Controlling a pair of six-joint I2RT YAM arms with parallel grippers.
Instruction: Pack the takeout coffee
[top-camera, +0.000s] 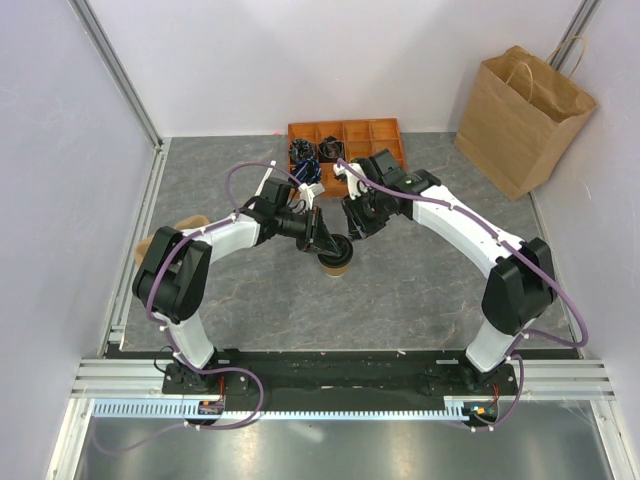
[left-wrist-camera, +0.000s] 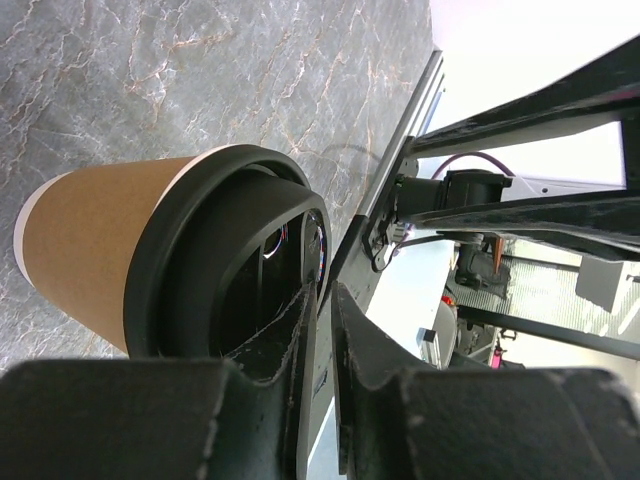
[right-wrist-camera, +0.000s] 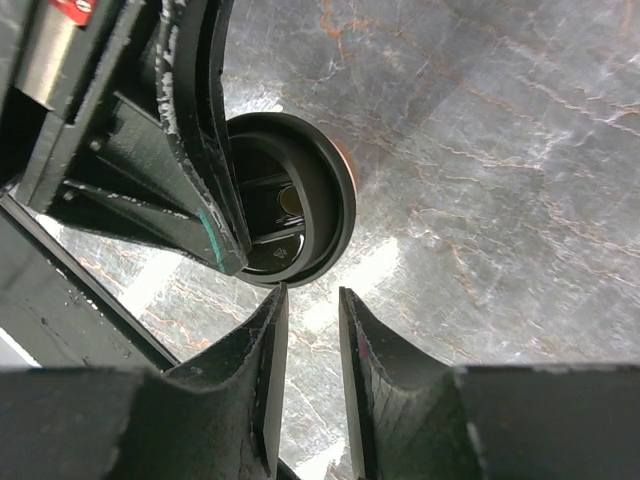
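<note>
The takeout coffee (left-wrist-camera: 110, 245) is matt brown paper with a white rim and a smooth black plastic lid, faintly glossy. Under it, the worktop (left-wrist-camera: 200, 80) looks like polished grey marble with rust veins. Behind it, the bag (top-camera: 523, 120) is creased brown paper.

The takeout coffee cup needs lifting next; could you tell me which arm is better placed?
Probably the left. The left gripper is already at the coffee cup's black lid, while the right gripper hangs beside it, holding nothing.
</note>
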